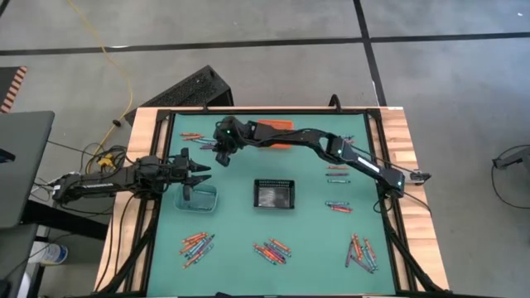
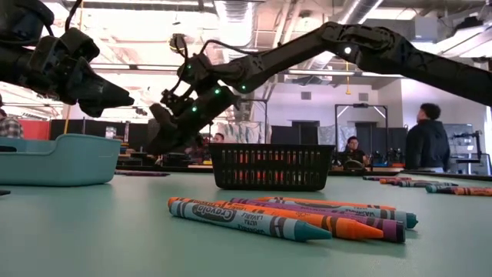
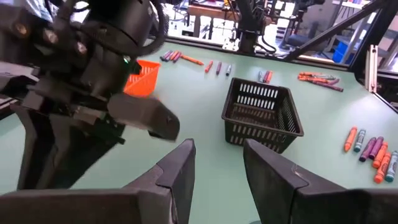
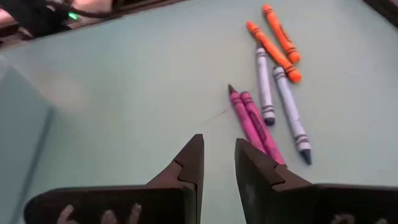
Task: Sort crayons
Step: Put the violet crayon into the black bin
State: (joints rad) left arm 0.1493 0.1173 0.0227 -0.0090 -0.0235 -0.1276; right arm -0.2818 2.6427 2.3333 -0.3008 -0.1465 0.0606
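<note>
Crayons lie flat in small groups on the green mat: a far-left group [image 1: 192,135], shown in the right wrist view as orange, grey and pink sticks [image 4: 267,93]; three near groups [image 1: 196,242], [image 1: 272,250], [image 1: 360,252]; and more at the right [image 1: 336,172]. My right gripper [image 1: 222,159] reaches across to the far left and hovers open and empty [image 4: 217,158] just short of the pink crayons. My left gripper [image 1: 203,174] is open and empty [image 3: 217,165], raised over the clear teal bin [image 1: 197,197].
A black mesh basket [image 1: 274,194] stands mid-table. An orange bin [image 1: 273,128] sits at the far edge under my right arm. The two grippers are close together. People stand in the room behind the table [image 2: 427,142].
</note>
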